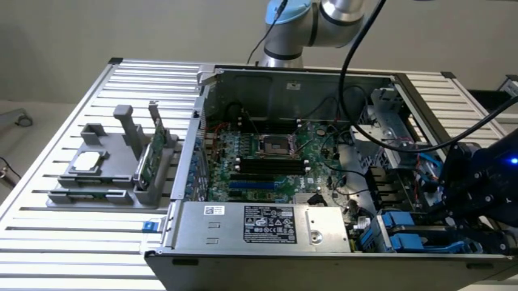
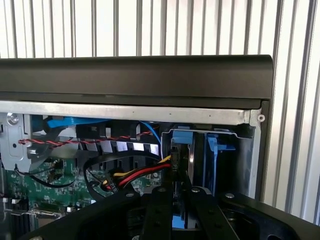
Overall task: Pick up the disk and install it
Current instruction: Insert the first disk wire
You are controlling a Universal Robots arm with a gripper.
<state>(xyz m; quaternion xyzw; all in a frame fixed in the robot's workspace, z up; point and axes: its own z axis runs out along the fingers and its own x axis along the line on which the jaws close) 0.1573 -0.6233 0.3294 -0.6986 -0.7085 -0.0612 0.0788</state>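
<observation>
- Two views, exterior one first: an open PC case (image 1: 283, 182) lies on the slatted metal worktop (image 1: 73, 242), motherboard (image 1: 271, 160) facing up.
- Power supply (image 1: 267, 225) with its printed label sits along the case's near edge.
- On the exterior view's left, close beside the case, a grey holder (image 1: 105, 182) carries a small silver chip (image 1: 87, 161) lying flat and a green card (image 1: 150, 160) standing on edge.
- Arm (image 1: 312, 27) rises behind the case, and black cables (image 1: 380, 136) loop down over it toward the exterior view's right.
- Claw (image 1: 465, 209) is a dark block with a blue light on it, hanging over the near corner of the case on the exterior view's right, just above the drive bay (image 1: 404, 233) with its blue plastic bits.
- Wrist view: looking into that same corner, with the case's black front panel (image 2: 135, 80) across the picture, worktop slats behind it and a metal rim just under it.
- Disk (image 2: 181, 150) stands on edge in the bay, blue rail around its end, with another blue rail (image 2: 216, 147) just beside it.
- Red, yellow and black wires (image 2: 135, 175) run up to the disk's end; a twisted red-black pair (image 2: 75, 141) crosses behind.
- Claw (image 2: 179, 192) sits right at the disk, with a bit of blue showing in its middle. Honestly can't tell whether it's clamped on the disk or slightly apart.
</observation>
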